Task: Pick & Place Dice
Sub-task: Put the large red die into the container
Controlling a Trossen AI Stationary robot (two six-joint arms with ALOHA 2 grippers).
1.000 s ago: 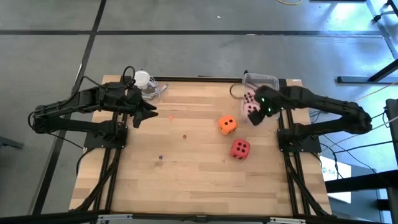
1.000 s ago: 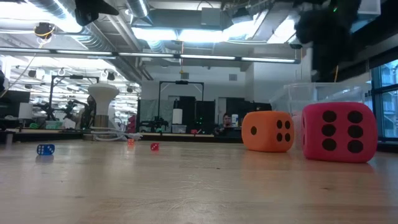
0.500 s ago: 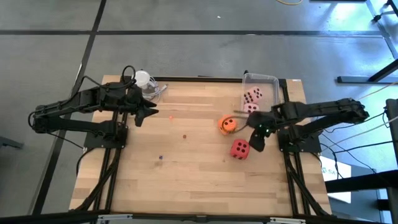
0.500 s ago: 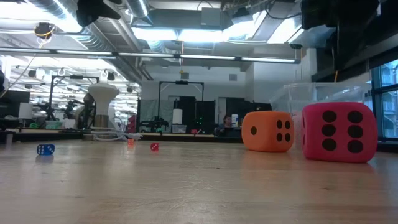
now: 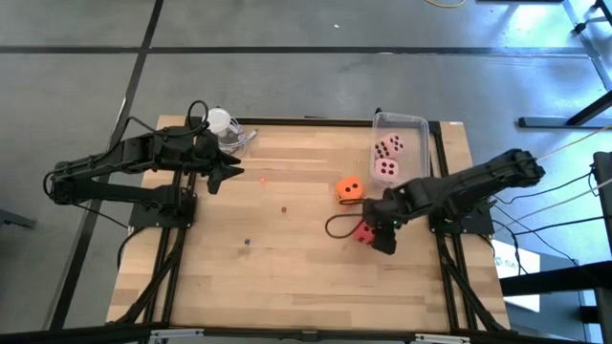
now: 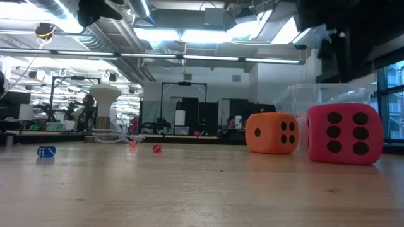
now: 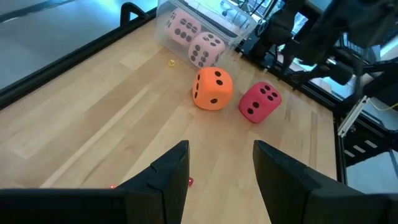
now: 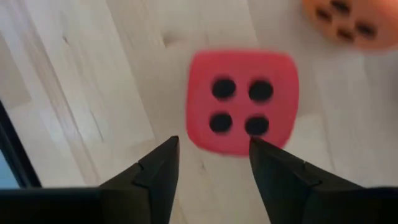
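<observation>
Right gripper (image 8: 208, 163) moved from clear bin onto soft red cube (image 8: 241, 101), fingers apart; left gripper (image 7: 217, 165) apart.

A: Where do the dice sit on the table (image 5: 287, 258)?
B: Two lie in the bin (image 5: 417, 122) at the far right corner; two others (image 5: 349, 189) (image 7: 260, 102) lie just nearer, side by side.
A: And the end effectors?
B: Right end effector (image 5: 375, 236) over the nearer die; left end effector (image 5: 229, 174) far left.

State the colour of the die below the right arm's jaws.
Red die with dark pips; right wrist view.
</observation>
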